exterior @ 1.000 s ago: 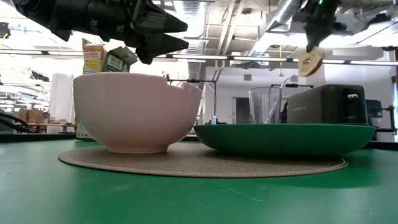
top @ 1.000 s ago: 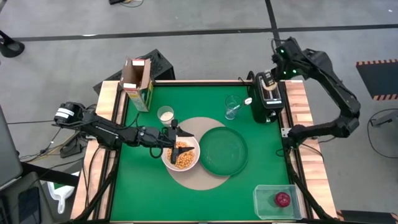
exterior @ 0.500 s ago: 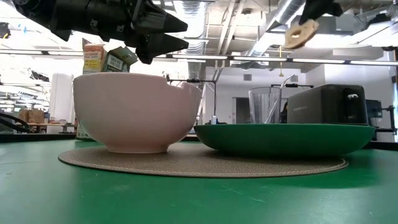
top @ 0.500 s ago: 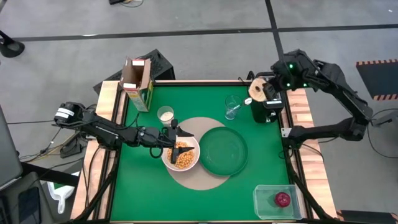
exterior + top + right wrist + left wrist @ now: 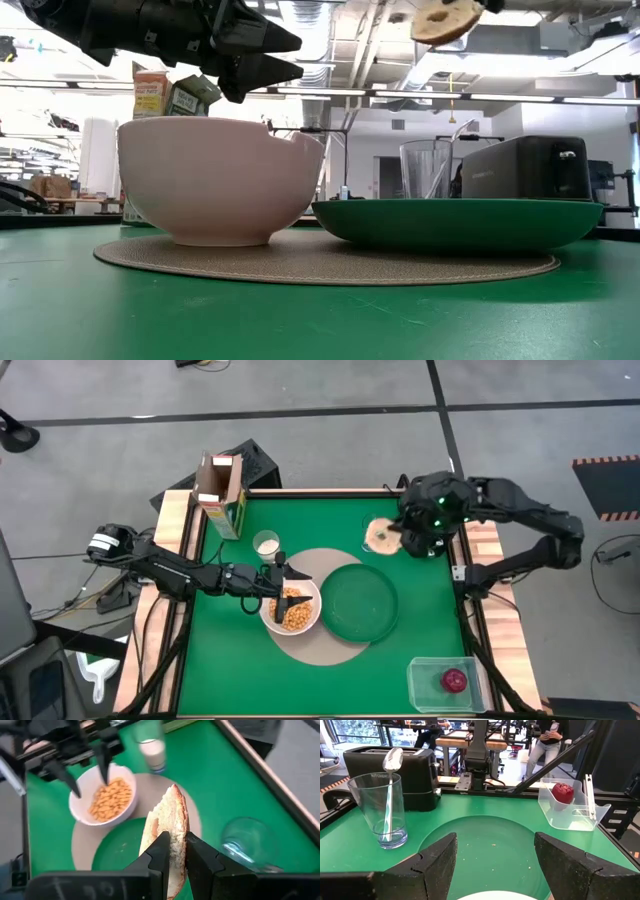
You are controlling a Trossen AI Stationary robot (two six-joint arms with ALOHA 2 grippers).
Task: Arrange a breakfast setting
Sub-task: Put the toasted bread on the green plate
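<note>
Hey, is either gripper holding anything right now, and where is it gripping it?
The right gripper pinches the small bagel across its upper edge, flat faces between the fingers. The left gripper holds nothing, open above the white bowl.

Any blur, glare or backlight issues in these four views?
Right wrist view: bagel sharp in the right gripper; white bowl and glass behind it soft. Low view: bright ceiling lights leave the left gripper a dark silhouette. Left wrist view: sharp, with reflections on the glass. High view: even light, soft shadows.
</note>
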